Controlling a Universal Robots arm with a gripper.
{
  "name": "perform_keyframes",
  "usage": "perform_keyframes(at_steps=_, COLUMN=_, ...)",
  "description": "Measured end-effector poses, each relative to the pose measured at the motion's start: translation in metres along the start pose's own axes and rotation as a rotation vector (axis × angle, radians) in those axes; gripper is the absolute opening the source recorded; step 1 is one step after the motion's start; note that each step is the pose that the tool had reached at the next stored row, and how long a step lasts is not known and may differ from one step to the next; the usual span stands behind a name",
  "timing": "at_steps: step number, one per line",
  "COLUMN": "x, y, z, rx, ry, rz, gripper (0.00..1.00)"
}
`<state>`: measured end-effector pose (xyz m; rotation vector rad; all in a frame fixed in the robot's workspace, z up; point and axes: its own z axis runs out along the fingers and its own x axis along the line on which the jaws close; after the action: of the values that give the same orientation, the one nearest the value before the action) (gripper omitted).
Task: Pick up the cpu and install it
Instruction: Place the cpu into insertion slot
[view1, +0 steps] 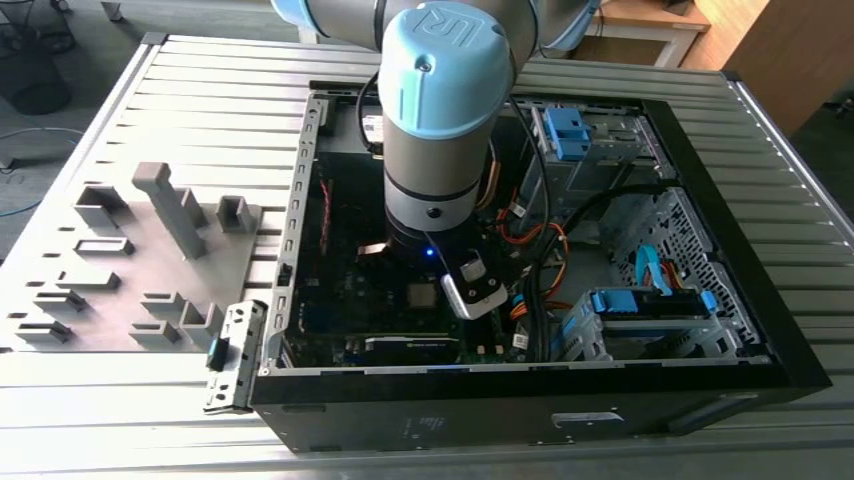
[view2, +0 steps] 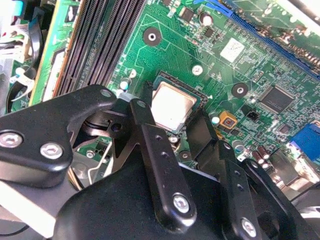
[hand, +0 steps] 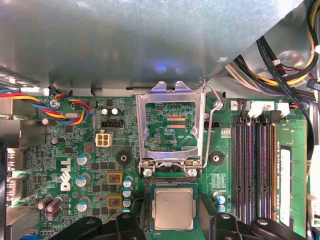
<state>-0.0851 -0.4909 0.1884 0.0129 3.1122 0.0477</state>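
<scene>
Low and central in the exterior view, inside the open computer case (view1: 534, 405) on the ribbed metal worktop (view1: 134, 430): the arm (view1: 434, 150) reaching down to the green motherboard (hand: 75, 150). In both wrist views, lying flat in the black socket (hand: 172, 186): the cpu (hand: 173, 209), a thin square with a brushed silver-grey lid and rounded corners. Flanked by the gripper (view2: 171, 111), black fingers (view2: 150, 145) spread to either side, seemingly just off its edges rather than pinching; contact hard to judge. Beyond the socket, swung open, a bright steel load plate (hand: 170, 162) and its bent wire lever (hand: 210, 125). Beside them, long dark memory slots (hand: 255, 165).

Probably light, stiff and slick on that metal lid, yet fragile underneath at the contacts. Best taken by two opposite edges of the lid, kept level, never pressed or slid across the socket. Little margin for tilt.
</scene>
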Motion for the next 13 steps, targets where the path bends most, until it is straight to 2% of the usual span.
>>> perform_keyframes(at_steps=13, x=0.0021, y=0.0001, z=0.0002, rx=-0.0005, ry=-0.0001, rz=0.000, gripper=0.54)
